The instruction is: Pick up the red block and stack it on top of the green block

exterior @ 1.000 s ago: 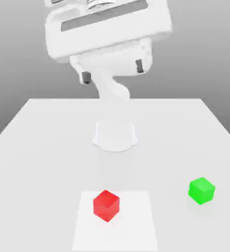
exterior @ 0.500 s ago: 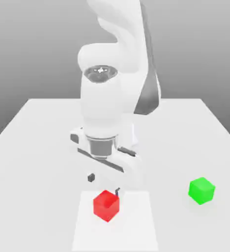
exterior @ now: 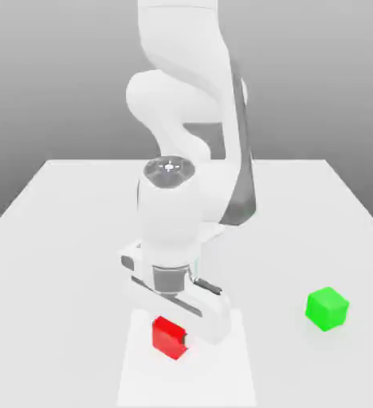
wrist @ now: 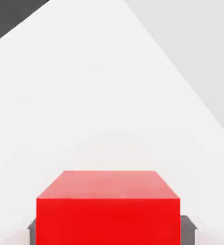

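Two blocks: you've got the red block (exterior: 168, 337) in the jaws and the green block (exterior: 327, 308) waiting, both resting on the table (exterior: 70, 239).
Pincer: your gripper (exterior: 174, 339) is down at table level, clenched on the red block, with a dark finger (wrist: 188, 228) pressed against each side of it in the hand view.
Red block: right between the fingers, low in them, sitting on the paler square patch (exterior: 138, 374) of the tabletop.
Green block: well apart from the pincer, off to the exterior view's right, standing free with nothing near it.
Risk one: the fingers look to catch only the lower sides of the cube, so a quick lift could let it tilt or slip out.
Risk two: carry it too low and you could knock the green block aside on arrival.
Risk three: release off-centre or twisted, and the red block could slide off the green top.
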